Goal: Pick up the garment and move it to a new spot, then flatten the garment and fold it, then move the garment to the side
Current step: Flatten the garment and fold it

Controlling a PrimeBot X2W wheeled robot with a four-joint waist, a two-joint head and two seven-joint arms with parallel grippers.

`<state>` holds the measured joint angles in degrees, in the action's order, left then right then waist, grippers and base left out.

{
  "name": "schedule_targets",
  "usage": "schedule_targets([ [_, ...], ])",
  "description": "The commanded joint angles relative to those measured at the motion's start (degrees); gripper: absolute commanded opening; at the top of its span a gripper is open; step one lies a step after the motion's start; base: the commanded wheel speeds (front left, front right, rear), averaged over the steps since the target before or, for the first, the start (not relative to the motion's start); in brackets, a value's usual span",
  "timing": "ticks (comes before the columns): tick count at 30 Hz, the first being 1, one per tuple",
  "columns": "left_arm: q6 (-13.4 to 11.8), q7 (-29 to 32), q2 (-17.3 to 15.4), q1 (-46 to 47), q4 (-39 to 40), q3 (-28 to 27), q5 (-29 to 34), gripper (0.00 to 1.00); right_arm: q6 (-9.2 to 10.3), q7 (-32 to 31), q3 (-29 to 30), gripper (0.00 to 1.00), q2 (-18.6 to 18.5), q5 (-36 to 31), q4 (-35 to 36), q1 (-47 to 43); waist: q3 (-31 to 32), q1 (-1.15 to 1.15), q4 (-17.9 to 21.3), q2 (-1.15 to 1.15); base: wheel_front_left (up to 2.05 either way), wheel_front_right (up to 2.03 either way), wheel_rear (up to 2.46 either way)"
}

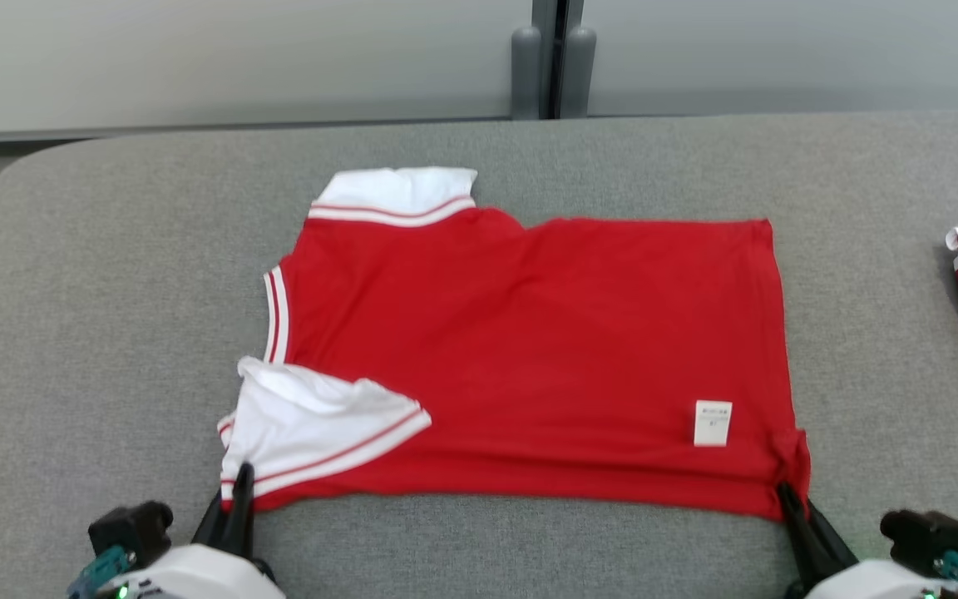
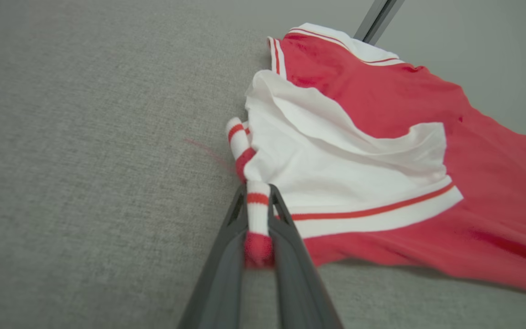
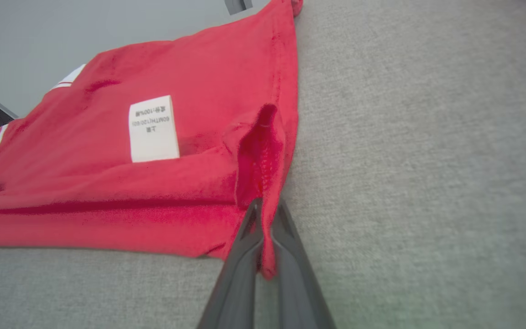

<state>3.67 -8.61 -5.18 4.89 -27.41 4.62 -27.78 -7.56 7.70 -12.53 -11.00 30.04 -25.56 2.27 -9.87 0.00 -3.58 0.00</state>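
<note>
- On the soft grey table (image 1: 113, 291), the red shirt with white striped edges (image 1: 529, 333) lies flat.
- The left gripper (image 1: 242, 481) squeezes its near sleeve.
- The right gripper (image 1: 782, 497) squeezes its near corner.

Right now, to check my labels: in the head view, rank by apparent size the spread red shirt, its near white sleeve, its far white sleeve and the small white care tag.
1. spread red shirt
2. near white sleeve
3. far white sleeve: farther off, so these two are unsure
4. small white care tag
</note>
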Motion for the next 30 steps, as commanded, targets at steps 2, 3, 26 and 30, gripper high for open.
schedule_targets([
  [2, -1.0, 1.6, -1.2, -3.7, 3.2, -0.5, -0.6, 0.00, 0.14, -1.2, 1.4, 0.00, -0.8, 0.1, 1.1, -3.5, 2.3, 0.00, -0.3, 0.00, 0.00, 0.00, 0.00],
  [3, -1.4, 2.4, -1.3, -5.0, 4.8, -0.6, -0.7, 0.00, 0.14, -1.6, 2.0, 0.00, -0.7, 0.0, 1.6, -4.6, 2.8, 0.00, -0.3, 0.00, 0.00, 0.00, 0.00],
  [26, -8.7, -0.8, -1.3, -11.0, 24.1, 0.1, 4.3, 1.00, 0.09, -1.0, 11.0, 1.00, 0.7, -9.0, 18.2, -7.6, 4.3, 0.00, 0.5, 0.00, 0.00, 0.00, 0.00],
  [30, -9.4, -3.7, -2.1, -8.6, 27.0, 0.9, 7.6, 1.00, 0.09, -1.1, 11.2, 1.00, 0.9, -13.0, 25.7, -7.0, 4.7, 0.00, 0.8, 0.00, 0.00, 0.00, 0.00],
])
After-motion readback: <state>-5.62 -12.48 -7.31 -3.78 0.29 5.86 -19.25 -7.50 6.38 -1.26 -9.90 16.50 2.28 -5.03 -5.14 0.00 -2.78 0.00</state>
